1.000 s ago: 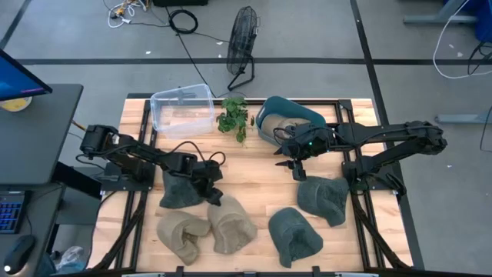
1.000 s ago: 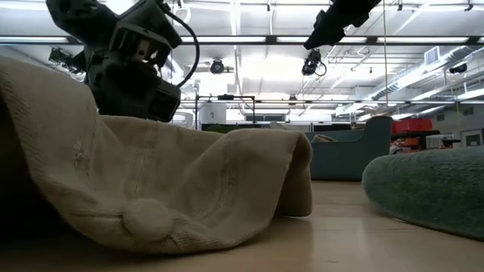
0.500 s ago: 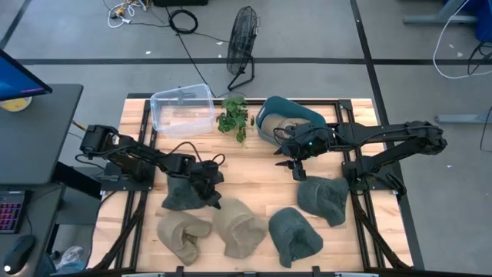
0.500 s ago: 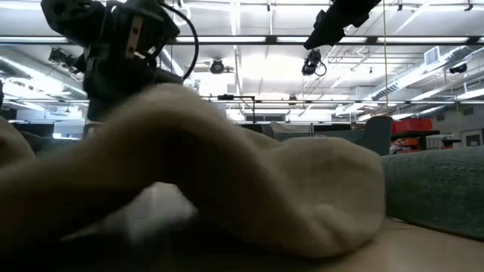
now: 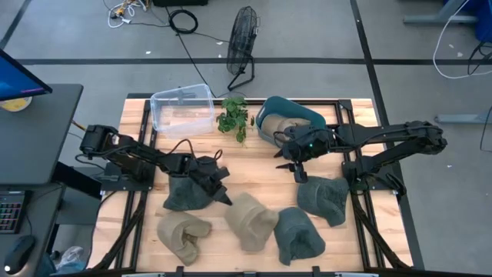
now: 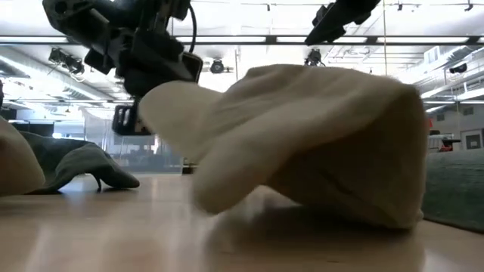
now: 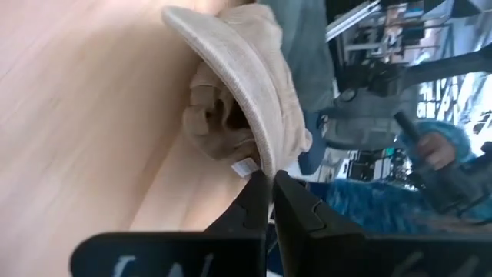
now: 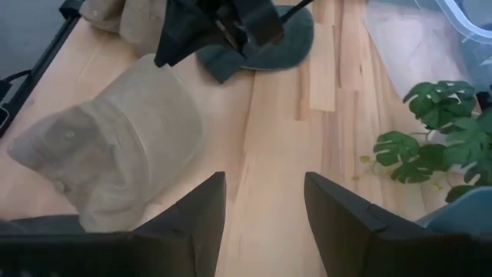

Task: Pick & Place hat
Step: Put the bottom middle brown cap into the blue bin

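A beige hat [image 5: 250, 219] lies near the middle of the table, and my left gripper [image 5: 223, 191] is shut on its brim. The low view shows this hat [image 6: 318, 143] raised at the gripper's end, with its other end on the wood. In the left wrist view the hat's [image 7: 238, 85] hollow inside faces the camera. My right gripper [image 5: 297, 168] hangs open above the table near the teal bin [image 5: 288, 117], with nothing between its fingers [image 8: 196, 223]. My left gripper pinches the edge of the hat's brim [image 7: 257, 163], beside a small white label, between its two shut fingers. The fingers slant down from the table's left side. The held end is lifted, and the hat's far end [image 6: 378, 204] rests on the table.
A dark green hat [image 5: 187, 194] lies under my left arm and another beige hat [image 5: 183, 235] sits near the front edge. Two green hats [image 5: 298, 235] [image 5: 324, 198] lie on the right. A clear tub [image 5: 183, 110] and a plant [image 5: 233, 115] stand at the back.
My left gripper has taken hold of the beige hat's brim and moved a little toward the table's right edge. The hat has slid to the right and turned, its held end lifted off the wood while the other end stays down.
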Robot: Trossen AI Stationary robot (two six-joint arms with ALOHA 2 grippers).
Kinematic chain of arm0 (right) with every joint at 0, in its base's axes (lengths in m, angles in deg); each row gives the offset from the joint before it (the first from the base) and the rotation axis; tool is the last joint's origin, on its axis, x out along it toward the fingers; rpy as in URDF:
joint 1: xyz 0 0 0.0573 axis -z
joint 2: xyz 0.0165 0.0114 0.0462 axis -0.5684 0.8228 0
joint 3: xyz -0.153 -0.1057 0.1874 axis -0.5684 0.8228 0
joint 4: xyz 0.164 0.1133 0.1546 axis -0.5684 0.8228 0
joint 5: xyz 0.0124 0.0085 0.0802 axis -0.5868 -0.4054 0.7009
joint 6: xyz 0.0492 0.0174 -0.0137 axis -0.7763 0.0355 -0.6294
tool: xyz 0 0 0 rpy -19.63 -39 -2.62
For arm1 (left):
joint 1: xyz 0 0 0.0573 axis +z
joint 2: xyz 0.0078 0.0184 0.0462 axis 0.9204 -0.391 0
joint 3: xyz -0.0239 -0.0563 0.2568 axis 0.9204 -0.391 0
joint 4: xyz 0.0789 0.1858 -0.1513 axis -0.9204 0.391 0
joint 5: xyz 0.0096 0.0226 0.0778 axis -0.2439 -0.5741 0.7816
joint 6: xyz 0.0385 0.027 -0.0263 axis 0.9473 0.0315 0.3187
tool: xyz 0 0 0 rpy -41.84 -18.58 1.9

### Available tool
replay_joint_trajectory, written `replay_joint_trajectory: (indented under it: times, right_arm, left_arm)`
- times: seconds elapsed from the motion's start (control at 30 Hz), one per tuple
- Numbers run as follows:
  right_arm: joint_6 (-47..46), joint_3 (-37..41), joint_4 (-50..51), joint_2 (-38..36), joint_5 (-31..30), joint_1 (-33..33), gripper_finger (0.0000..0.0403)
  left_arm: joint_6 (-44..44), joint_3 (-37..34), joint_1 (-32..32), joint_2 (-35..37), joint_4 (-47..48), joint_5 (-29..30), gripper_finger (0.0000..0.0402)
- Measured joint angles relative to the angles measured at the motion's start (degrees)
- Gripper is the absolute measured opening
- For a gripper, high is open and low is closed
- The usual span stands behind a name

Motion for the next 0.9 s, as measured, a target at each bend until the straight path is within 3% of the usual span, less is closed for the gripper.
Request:
replay_joint_trajectory:
  times: [0.37, 0.67, 0.9]
  right_arm:
    - [4.4, 0.0, -4.2, 0.0, 3.4, -0.2, 0.0180]
    - [22.8, -4.6, -6.2, -0.1, 3.4, -2.9, 0.0180]
    - [29.2, -6.3, -0.2, -0.1, 2.4, -3.4, 0.0180]
  left_arm:
    - [0.7, 2.2, 3.0, 5.3, 0.3, 5.5, 0.0006]
    - [3.1, 2.2, 9.5, 14.5, 3.6, 7.1, 0.0005]
    - [5.1, 2.2, 12.4, 18.0, 6.1, 6.9, 0.0005]
